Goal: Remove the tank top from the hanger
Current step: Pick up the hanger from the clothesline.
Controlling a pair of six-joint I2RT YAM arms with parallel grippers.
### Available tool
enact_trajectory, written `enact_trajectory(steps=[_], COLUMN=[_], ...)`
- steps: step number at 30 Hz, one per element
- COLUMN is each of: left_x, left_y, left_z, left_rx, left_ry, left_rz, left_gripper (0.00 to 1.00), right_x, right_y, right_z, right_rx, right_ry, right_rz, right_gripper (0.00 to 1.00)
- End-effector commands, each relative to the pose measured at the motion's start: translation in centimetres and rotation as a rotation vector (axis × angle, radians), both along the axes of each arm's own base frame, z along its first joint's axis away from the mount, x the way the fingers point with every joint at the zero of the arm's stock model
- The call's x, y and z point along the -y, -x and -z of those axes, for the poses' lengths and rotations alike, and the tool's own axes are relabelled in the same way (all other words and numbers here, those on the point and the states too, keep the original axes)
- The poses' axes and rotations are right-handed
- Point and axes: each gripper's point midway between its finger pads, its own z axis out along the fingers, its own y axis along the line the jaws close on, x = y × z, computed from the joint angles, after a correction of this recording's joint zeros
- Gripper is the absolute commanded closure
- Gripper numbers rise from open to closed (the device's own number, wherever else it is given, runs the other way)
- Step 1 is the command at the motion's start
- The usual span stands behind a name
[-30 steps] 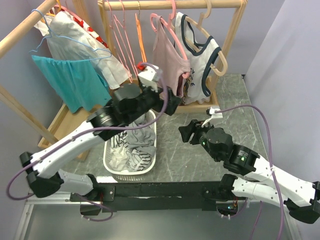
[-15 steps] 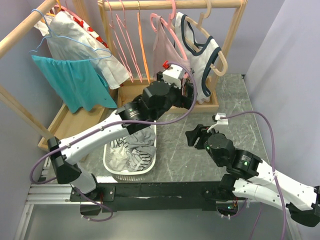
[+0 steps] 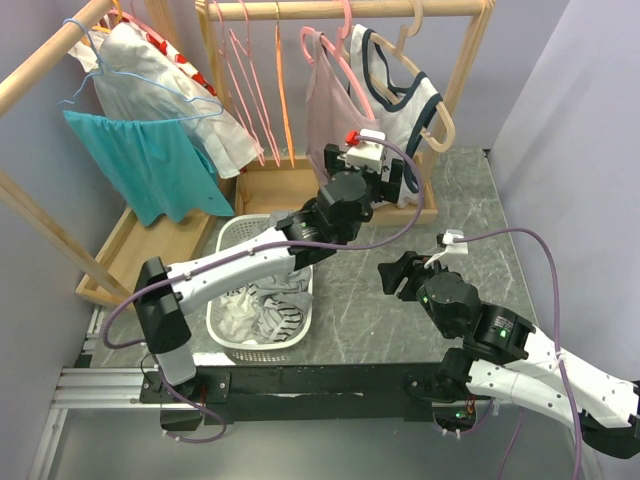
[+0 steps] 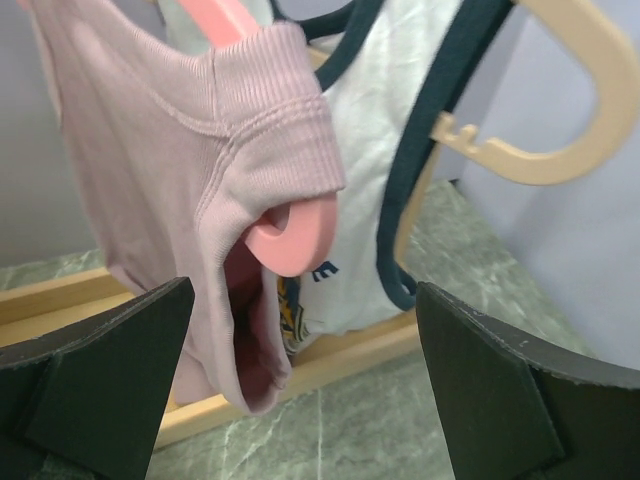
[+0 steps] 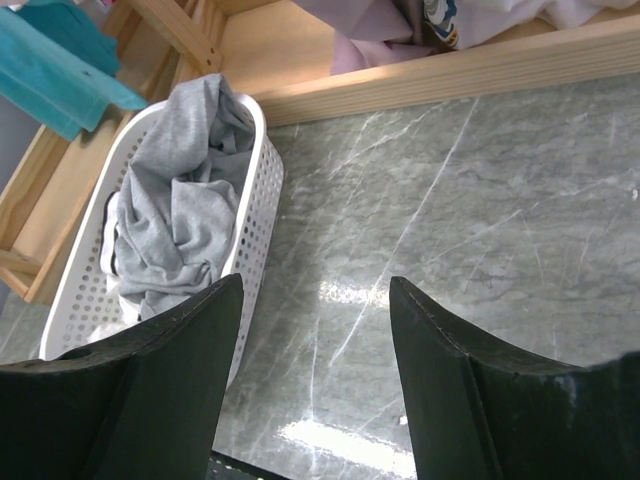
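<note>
While left end effector (image 4: pixel 298 340) gapes apart | pink tank top (image 4: pixel 170 170) just ahead, untouched

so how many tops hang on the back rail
2: a pink tank top on the pink hanger, and right of it a white top with navy trim on the beige hanger. Another may be hidden behind.

White basket (image 5: pixel 258 232) holds crumpled grey clothes (image 5: pixel 180 210).

Top: high at near edge, facing far rack (image 3: pixel 440 8). Left wrist: close-up on pink tank top (image 4: pixel 150 150). Right wrist: looks down on basket (image 5: pixel 250 250), shared with top.
</note>
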Motion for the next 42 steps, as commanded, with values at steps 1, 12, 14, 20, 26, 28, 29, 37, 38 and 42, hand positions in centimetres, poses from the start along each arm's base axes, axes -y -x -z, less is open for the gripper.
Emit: enact_trajectory(steps=[1, 12, 14, 20, 26, 28, 29, 37, 38, 42], left_x=[-1.4, -2.3, -2.0, -2.0, -2.8, -3.2, -3.3, -5.8, -6.3, -8.1], left_y=[-1.1, -2.3, -2.5, -3.1, -4.1, -4.3, -4.3, -3.6, -3.3, -2.8], left_z=[-2.8, -4.5, -5.0, -5.1, -4.2, -4.1, -3.9, -5.4, -6.0, -5.9], left_rx=[0.065, 0.11, 0.117, 0.094, 0.054, 0.043, 0.039, 0.041, 0.045, 0.032], left_ry=[0.081, 0.145, 0.156, 0.169, 0.165, 0.167, 0.162, 0.171, 0.176, 0.16], left_rz=[-0.119, -0.159, -0.149, -0.146, -0.152, -0.157, -0.161, -0.162, -0.162, -0.182], left_gripper=[0.01, 0.08, 0.09, 0.34, 0.58, 0.65, 0.69, 0.99, 0.99, 0.99], right_x=[0.8, 0.9, 0.8, 0.5, 0.4, 0.3, 0.3, -0.4, -0.4, -0.6], right_y=[-0.2, 0.1, 0.1, 0.1, 0.0, 0.0, -0.1, -0.3, -0.4, -0.5], right_z=[-0.1, 0.7, 0.9, 1.1, 0.9, 0.9, 0.9, 0.8, 0.7, 0.4], right_rx=[0.008, -0.004, -0.009, -0.019, -0.016, -0.018, -0.018, -0.019, -0.017, -0.006], right_ry=[-0.003, -0.006, -0.002, 0.009, 0.006, 0.009, 0.01, 0.025, 0.024, 0.017], right_rz=[0.038, 0.037, 0.029, 0.02, 0.02, 0.02, 0.021, 0.007, 0.01, 0.007], right_gripper=[0.32, 0.31, 0.3, 0.3, 0.3, 0.3, 0.3, 0.3, 0.3, 0.3])
